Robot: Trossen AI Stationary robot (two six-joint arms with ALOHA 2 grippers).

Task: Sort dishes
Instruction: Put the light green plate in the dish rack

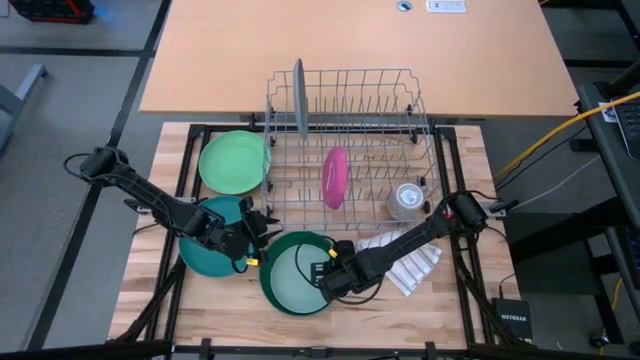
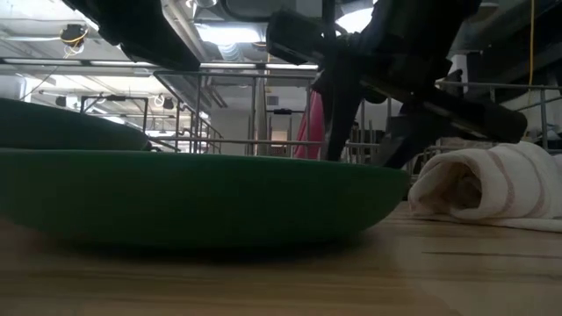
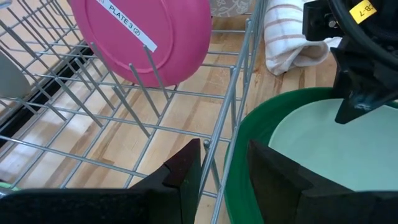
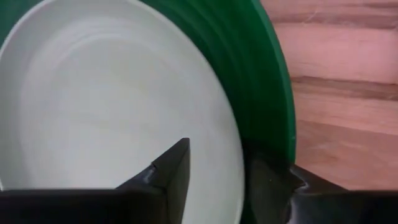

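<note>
Right gripper (image 1: 322, 276) sits low over the pale plate (image 1: 296, 281) nested in the dark green bowl (image 1: 272, 262) at the counter's (image 1: 450, 310) front edge; its fingers (image 4: 171, 168) are spread w/ the plate's rim between them, not yet pinched. Left gripper (image 1: 262, 232), also parted and holding nothing, hovers between the bowl's rim and the dish rack (image 1: 350, 140), just right of the teal plate (image 1: 205, 250). Other dishes: light green plate (image 1: 233, 161) flat beside the rack, pink plate (image 1: 334, 176) and grey plate (image 1: 298, 97) upright in the rack. Risks for you: a shallow bite on the thin rim could let the plate slip on lift; bowl may drag along w/ it; both grippers are close, so a lift toward the rack could clip the left arm or the wires. Legible: "PLATE 3 (2)" label on pink plate; "NETGEAR" on the box (image 1: 512, 318) at right.
</note>
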